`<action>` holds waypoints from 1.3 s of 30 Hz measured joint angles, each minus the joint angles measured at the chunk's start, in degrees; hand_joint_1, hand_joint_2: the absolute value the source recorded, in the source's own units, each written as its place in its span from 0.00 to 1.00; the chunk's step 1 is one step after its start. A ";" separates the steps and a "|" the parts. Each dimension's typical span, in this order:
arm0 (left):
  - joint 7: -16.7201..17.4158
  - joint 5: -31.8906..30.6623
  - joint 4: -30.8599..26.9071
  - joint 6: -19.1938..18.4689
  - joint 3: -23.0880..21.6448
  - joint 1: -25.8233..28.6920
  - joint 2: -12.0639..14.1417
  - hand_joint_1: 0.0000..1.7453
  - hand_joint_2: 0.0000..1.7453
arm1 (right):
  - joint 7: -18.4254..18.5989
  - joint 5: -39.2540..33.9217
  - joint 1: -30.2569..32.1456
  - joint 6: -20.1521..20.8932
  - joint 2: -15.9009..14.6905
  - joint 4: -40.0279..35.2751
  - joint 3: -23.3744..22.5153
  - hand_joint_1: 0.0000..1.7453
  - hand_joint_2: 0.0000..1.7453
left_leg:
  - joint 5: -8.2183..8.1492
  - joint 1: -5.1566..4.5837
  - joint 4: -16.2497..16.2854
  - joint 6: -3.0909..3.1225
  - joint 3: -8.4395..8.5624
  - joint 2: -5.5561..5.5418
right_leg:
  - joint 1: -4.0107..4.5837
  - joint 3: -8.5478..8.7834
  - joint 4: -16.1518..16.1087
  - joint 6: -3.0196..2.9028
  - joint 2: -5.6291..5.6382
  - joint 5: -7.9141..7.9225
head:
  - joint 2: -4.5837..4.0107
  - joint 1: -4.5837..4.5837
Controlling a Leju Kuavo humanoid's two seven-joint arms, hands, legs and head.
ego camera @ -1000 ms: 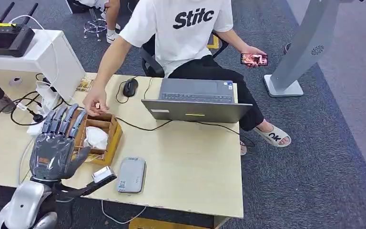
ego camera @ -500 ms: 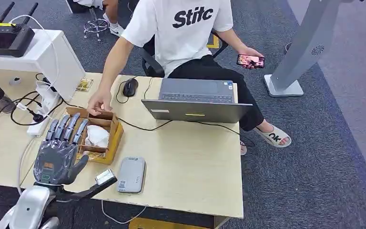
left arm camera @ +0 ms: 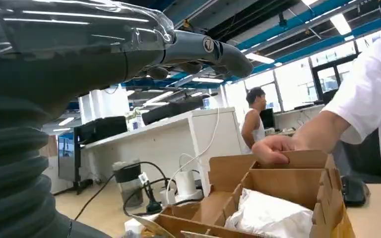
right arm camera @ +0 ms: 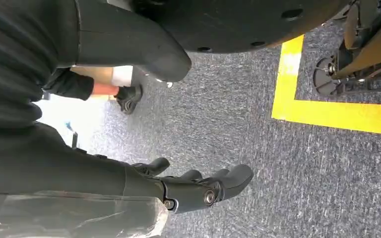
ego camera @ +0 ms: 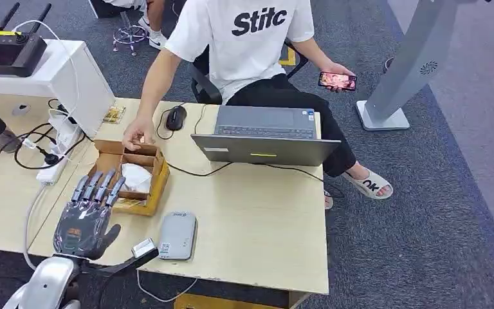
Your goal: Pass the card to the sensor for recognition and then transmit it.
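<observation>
A pale wood table [ego camera: 257, 212] is seen, with a brown cardboard box [ego camera: 146, 187], a grey sensor [ego camera: 177, 235], a dark grey laptop [ego camera: 265, 135] and a black mouse [ego camera: 175, 118]; the carpet [ego camera: 437, 212] is dark grey-blue.

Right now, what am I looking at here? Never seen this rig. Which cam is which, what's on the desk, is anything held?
It is a two-armed humanoid with many-fingered hands. The wide picture is from its head, looking down at a desk. The other two come from cameras at its wrists and are turned.

In the head view the left hand hovers flat over the desk's near edge, fingers spread, holding nothing. The right hand hangs by the carpet, fingers loosely apart, also empty.

On the desk: a cardboard box with white packing, a grey card reader, a laptop, a mouse and cables. A seated person touches the box's far rim with one hand and holds a phone in the other.

I cannot make out a card.
</observation>
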 joint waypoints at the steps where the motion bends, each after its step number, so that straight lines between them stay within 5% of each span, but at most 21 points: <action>1: 0.11 -0.22 0.20 -0.02 0.00 0.05 -0.02 0.00 1.00 | 0.00 -0.04 0.00 0.00 0.00 0.00 0.00 0.00 1.00 | 0.00 0.00 0.00 0.00 0.00 0.00 | 0.00 0.00 0.00 0.00 0.00 0.00 | 0.00 0.00; 23: 2.25 -3.39 16.61 3.45 4.04 -5.03 -2.06 0.00 1.00 | 0.52 1.09 -0.14 0.07 0.00 -0.02 0.94 0.00 1.00 | 0.00 0.00 0.00 0.00 0.00 0.00 | 0.00 -0.01 0.00 0.00 0.01 0.00 | 0.00 0.00; 39: -3.91 -2.69 25.51 10.10 5.31 -7.89 -3.06 0.00 1.00 | 0.52 3.30 -0.39 0.94 -0.02 -0.02 1.75 0.00 1.00 | 0.00 0.00 0.00 0.00 0.00 -0.01 | 0.00 -0.01 0.00 0.00 0.01 0.00 | 0.00 0.00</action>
